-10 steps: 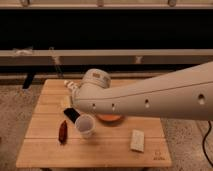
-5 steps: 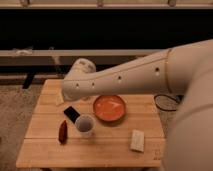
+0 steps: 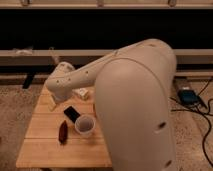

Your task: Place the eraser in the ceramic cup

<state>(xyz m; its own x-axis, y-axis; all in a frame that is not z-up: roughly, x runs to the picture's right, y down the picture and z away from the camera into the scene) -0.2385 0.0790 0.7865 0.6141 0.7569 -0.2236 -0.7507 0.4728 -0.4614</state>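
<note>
The black eraser [image 3: 71,113] lies flat on the wooden table [image 3: 50,150], just behind and to the left of the white ceramic cup [image 3: 85,125]. The cup stands upright and looks empty. My gripper [image 3: 54,101] is at the end of the big white arm [image 3: 135,100], well above the far left part of the table, a little behind the eraser and apart from it. The arm fills the right half of the camera view and hides that side of the table.
A dark red elongated object [image 3: 63,131] lies left of the cup. A small pale thing [image 3: 82,93] shows at the table's back edge. A dark box [image 3: 187,95] and cables lie on the floor at right. A low rail runs behind the table.
The arm has swung left and nearer the camera and now hides the orange dish and the cream block. The eraser, cup and red object have stayed put.
</note>
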